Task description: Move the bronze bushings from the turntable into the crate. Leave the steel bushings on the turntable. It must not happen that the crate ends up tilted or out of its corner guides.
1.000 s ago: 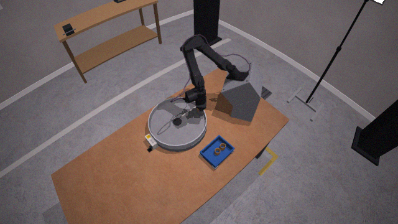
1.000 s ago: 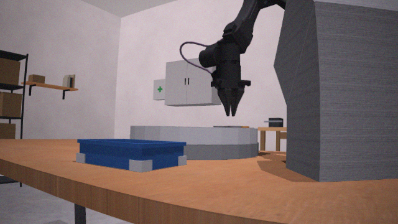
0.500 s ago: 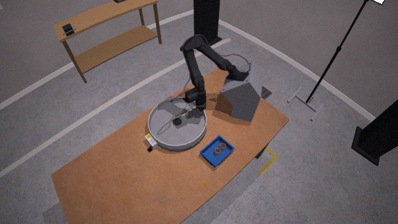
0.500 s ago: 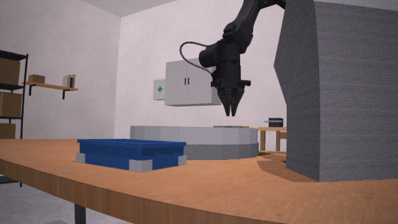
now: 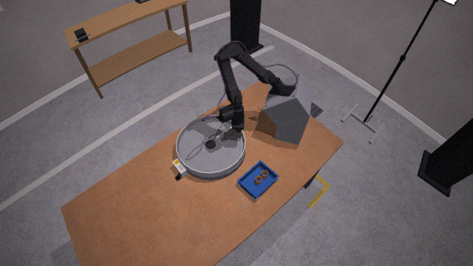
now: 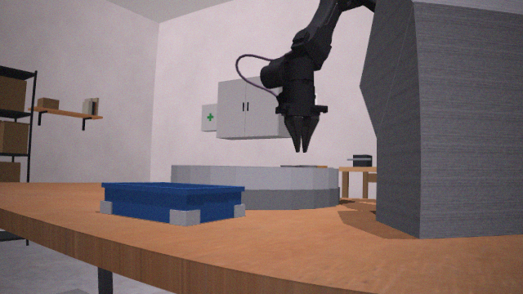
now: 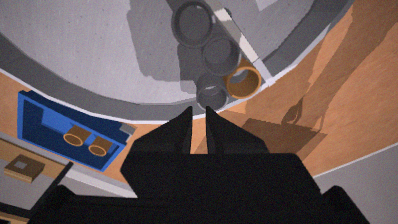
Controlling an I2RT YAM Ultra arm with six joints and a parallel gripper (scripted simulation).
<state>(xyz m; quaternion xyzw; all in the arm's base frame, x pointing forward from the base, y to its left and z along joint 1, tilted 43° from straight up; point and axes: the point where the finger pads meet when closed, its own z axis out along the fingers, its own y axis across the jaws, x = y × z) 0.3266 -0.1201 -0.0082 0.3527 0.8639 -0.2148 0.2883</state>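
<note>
My gripper (image 5: 239,130) (image 6: 301,151) (image 7: 199,111) is nearly closed on nothing, a narrow gap between its fingertips, above the rim of the grey turntable (image 5: 199,162) (image 6: 253,177) (image 7: 90,55). In the wrist view a bronze bushing (image 7: 246,89) stands near that rim, right of the fingertips. Beside it are a steel bushing (image 7: 207,81) just beyond the fingertips, a second steel bushing (image 7: 209,67) and a third steel bushing (image 7: 175,24) farther in. The blue crate (image 6: 147,200) (image 7: 20,115) holds one bronze bushing (image 5: 258,182) (image 7: 80,132) and another bronze bushing (image 5: 264,176) (image 7: 103,143).
A pale bar (image 7: 240,40) runs beside the bushings to the turntable's rim. A small white box (image 5: 179,168) sits against the turntable's outer side. The large grey pedestal (image 5: 286,120) (image 6: 462,122) stands on the wooden table (image 5: 148,199) (image 6: 286,241) near the turntable.
</note>
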